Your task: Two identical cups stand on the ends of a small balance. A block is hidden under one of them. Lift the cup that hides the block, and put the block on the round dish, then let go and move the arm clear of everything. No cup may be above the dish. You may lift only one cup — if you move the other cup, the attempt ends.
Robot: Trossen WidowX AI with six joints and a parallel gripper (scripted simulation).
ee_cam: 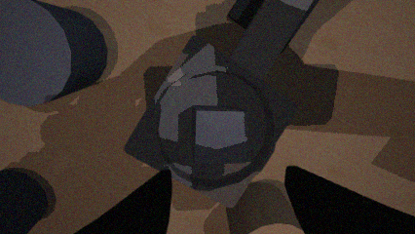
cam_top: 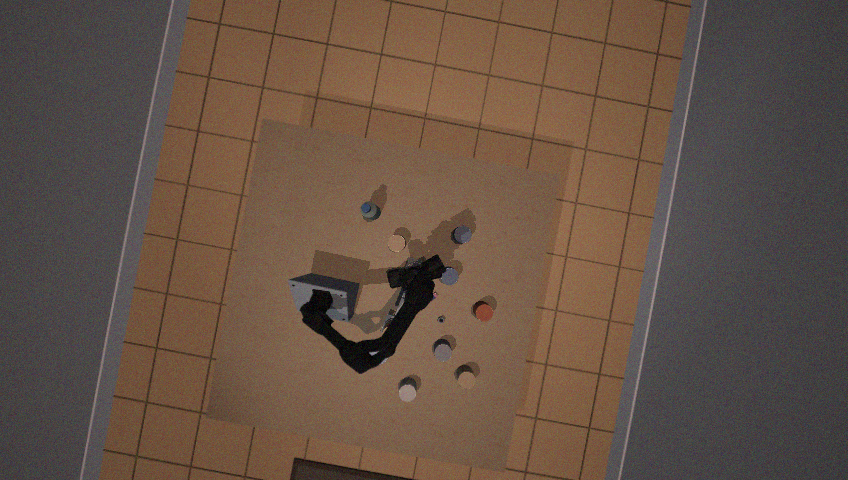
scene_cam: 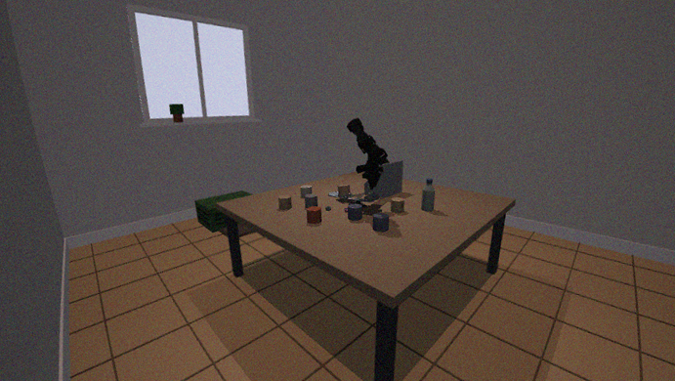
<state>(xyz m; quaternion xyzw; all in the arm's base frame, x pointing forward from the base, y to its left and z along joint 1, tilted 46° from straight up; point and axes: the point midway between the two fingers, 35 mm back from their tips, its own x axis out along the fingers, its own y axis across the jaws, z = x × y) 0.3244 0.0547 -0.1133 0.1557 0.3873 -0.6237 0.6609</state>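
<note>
Elbow bent sharply, our black jointed arm (cam_top: 380,339) reaches from its grey base (cam_top: 333,291) across the brown wooden table (scene_cam: 381,252). We see the claw (ee_cam: 229,195) spread and holding nothing, pointing down. The round grey-blue cup (ee_cam: 214,132) on the dark balance bar (ee_cam: 273,39) stands directly below, just ahead of the fingertips.

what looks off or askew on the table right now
Nothing looks spilled or toppled. In the wrist view the open tool hovers above a grey-blue round cup with a plain square patch; every cup on the brown wooden table stands upright.
</note>
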